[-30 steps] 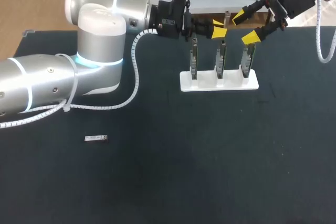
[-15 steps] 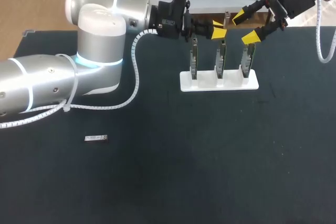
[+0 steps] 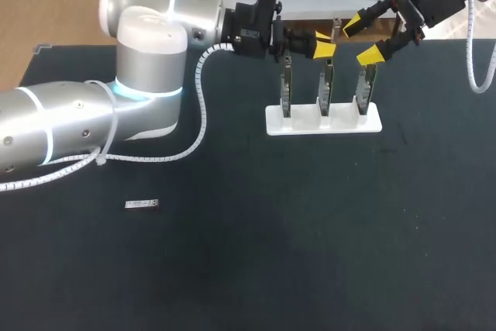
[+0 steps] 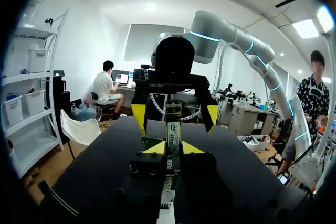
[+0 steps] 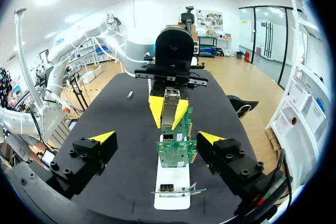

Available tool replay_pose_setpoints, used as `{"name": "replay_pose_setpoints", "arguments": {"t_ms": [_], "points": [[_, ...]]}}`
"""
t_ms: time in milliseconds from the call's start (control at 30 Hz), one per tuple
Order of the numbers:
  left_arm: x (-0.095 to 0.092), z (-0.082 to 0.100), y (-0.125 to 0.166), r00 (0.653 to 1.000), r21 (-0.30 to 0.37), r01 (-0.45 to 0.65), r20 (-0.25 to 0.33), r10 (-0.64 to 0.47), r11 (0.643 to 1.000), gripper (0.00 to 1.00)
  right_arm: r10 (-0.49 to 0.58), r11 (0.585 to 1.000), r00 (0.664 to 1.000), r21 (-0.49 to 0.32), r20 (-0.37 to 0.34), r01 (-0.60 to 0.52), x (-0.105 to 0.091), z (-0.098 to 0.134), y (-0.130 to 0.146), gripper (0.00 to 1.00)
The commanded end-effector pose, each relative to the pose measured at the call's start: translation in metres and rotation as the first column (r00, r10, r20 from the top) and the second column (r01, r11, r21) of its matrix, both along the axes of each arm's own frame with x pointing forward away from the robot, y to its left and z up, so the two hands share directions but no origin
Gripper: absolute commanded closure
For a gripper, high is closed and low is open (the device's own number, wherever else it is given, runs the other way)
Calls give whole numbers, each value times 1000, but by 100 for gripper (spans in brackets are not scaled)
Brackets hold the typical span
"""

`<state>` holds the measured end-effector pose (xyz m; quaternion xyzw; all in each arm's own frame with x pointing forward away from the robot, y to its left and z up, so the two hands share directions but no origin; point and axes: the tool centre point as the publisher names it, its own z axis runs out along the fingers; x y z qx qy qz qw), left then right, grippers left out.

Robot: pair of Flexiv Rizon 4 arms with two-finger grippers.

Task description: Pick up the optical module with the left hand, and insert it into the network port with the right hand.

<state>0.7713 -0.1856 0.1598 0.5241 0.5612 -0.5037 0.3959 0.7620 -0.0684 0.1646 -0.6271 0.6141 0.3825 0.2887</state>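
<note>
My left gripper (image 3: 322,43) is shut on a small metal optical module (image 3: 334,28), held upright above the back of the card stand. In the left wrist view the optical module (image 4: 172,127) stands up between my yellow fingertips (image 4: 155,148). My right gripper (image 3: 363,39) hangs wide open just right of it, with nothing between its fingers. Seen from the right wrist, the left gripper (image 5: 169,112) holds the module (image 5: 170,103) ahead of the right gripper (image 5: 156,138), above the green network cards (image 5: 176,151). A second module (image 3: 142,205) lies flat on the table at the left.
A white stand (image 3: 324,120) at the back middle of the dark table holds three upright network cards (image 3: 325,87) in a row. My left arm (image 3: 147,52) stretches across the back left of the table with its white cable.
My left arm has stayed in place with the module. The right arm has kept still.
</note>
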Motion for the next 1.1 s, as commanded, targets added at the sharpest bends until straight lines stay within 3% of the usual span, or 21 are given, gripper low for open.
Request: {"name": "replay_pose_setpoints", "arguments": {"t_ms": [33,800,1100], "points": [[4,-1,-1,1000,3,7,-4,-7,1000,100,-1,1000,1000,-1,1,1,0,0,0,0],[3,-1,-1,1000,-4,7,-3,-7,1000,100,-1,1000,1000,-1,1,1,0,0,0,0],[3,-1,-1,1000,-4,7,-3,-7,1000,100,-63,998,997,-8,52,63,15,11,-16,0]]}}
